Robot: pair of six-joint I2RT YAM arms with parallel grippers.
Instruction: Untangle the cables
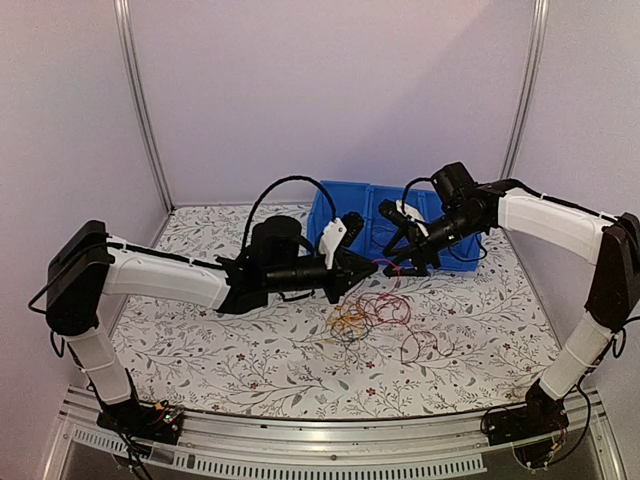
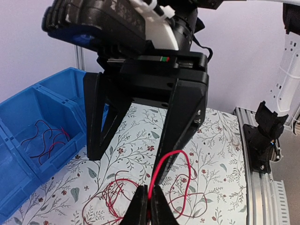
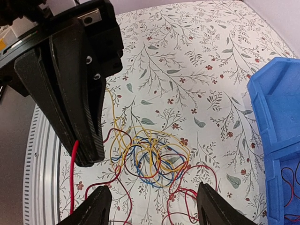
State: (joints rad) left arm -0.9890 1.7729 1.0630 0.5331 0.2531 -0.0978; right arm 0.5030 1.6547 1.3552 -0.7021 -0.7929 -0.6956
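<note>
Ahead of the spread fingers of the right gripper (image 3: 153,187) lies the cable tangle (image 3: 150,157), but close them on the raised red loop while the left gripper (image 2: 149,201), clamped on one red strand (image 3: 73,178), draws slowly away.

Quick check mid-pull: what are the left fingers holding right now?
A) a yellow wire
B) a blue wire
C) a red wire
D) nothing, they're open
C: in the left wrist view the left gripper has its fingers shut on a red wire that loops up from the pinch.
</note>
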